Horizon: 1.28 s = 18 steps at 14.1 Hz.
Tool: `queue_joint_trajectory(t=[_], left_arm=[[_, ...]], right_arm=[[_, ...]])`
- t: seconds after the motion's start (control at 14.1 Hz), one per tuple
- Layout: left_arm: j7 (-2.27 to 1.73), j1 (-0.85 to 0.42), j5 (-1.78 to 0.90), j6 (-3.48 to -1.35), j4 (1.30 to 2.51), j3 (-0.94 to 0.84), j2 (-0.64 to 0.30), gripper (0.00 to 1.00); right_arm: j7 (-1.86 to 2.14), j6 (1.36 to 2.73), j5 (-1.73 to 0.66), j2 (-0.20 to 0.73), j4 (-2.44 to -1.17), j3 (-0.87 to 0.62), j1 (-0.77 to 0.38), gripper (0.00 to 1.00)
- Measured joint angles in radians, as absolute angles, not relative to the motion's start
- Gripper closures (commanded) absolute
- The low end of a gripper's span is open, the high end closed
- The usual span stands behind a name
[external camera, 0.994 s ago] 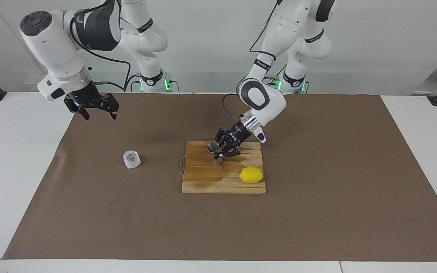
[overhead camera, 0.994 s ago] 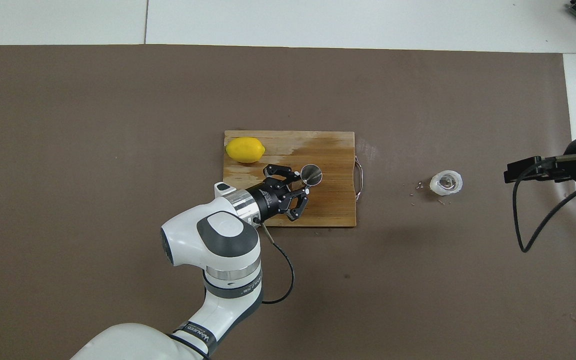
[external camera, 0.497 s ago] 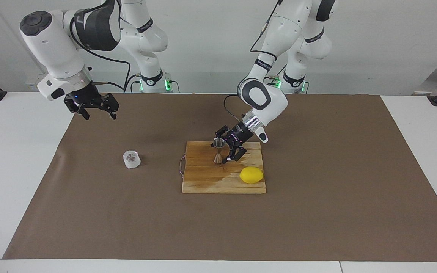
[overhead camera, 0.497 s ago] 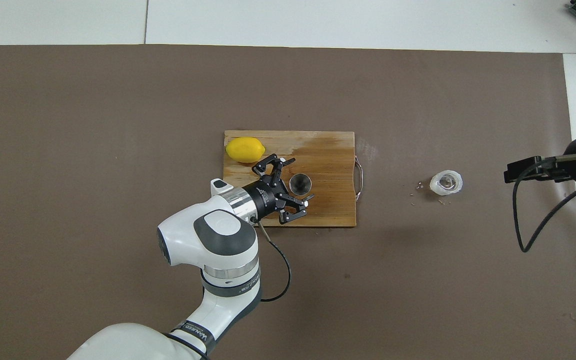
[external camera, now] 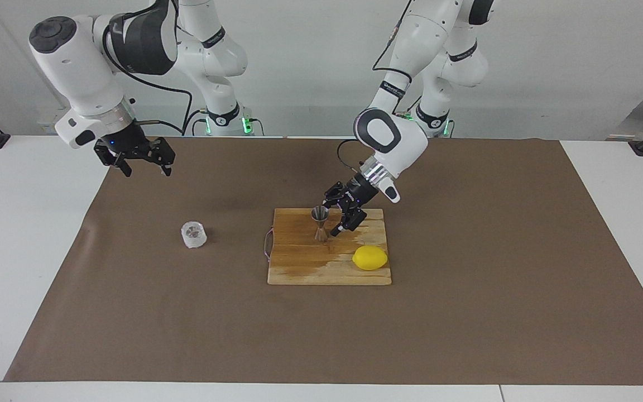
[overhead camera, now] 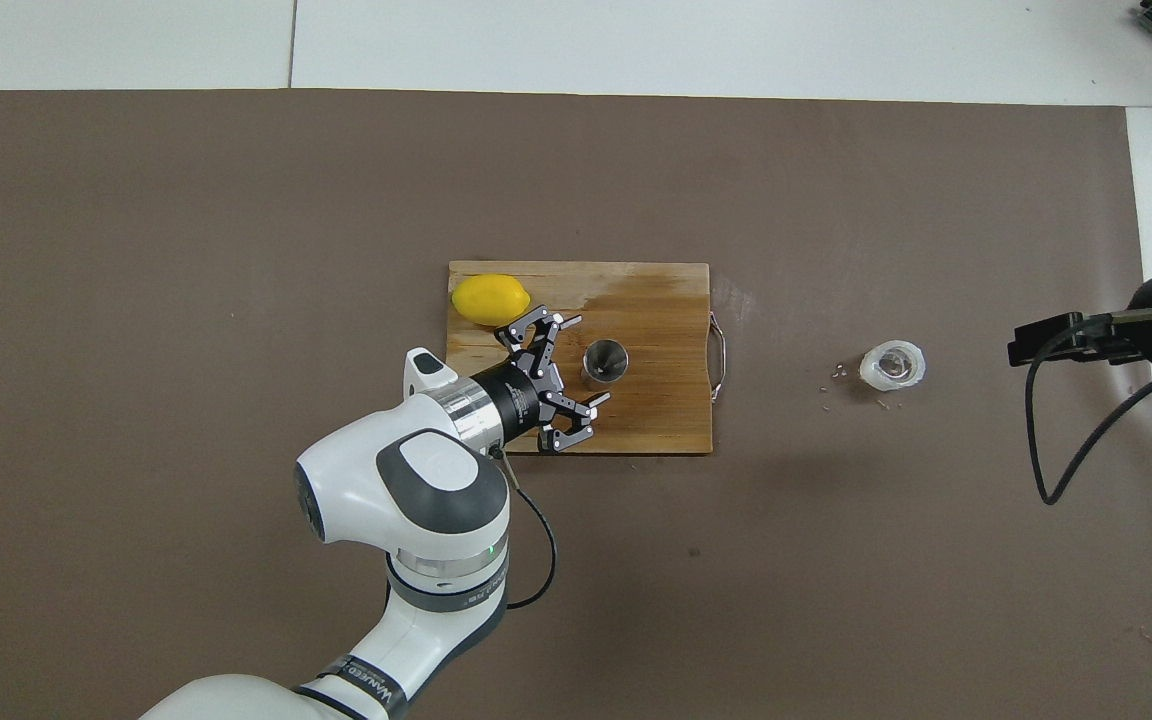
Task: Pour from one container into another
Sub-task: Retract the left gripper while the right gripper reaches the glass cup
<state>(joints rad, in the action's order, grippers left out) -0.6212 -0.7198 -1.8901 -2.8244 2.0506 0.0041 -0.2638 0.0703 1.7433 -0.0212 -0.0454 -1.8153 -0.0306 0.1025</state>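
Released jigger (external camera: pixel 320 223) upright on cutting board (external camera: pixel 299 268) | left hand (external camera: pixel 339 214) spread, drawn just beside it | cup (external camera: pixel 193 234) toward right arm's end, below waiting spread right hand (external camera: pixel 144 165), the nearer

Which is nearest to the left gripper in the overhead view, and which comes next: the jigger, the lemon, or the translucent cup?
From the open left gripper, over the cutting board:
1. Jigger: upright on the board, just off the fingertips.
2. Lemon: on the board's corner, toward the left arm's end.
3. Translucent cup: off the board, on the brown mat, toward the right arm's end.
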Motion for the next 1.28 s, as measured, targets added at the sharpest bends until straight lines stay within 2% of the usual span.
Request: queue_joint_trajectory(t=[0.78,0.99,1.28], left_arm=[[-0.614,-0.714,-1.487,-2.801,2.135,0.01,-0.212,0.0],[-0.613,-0.67,-1.327,-2.684,2.135,0.021,-0.191,0.0],[-0.611,-0.555,-0.984,-2.43,2.105,0.027,-0.144,0.0]], right_arm=[[0.21,1.698,-0.021,-0.06,-1.815,-0.03,0.107,0.0],[0.467,1.704,-0.021,-0.06,-1.815,-0.027,0.115,0.0],[0.813,1.743,-0.047,-0.057,-1.818,-0.025,0.169,0.0]])
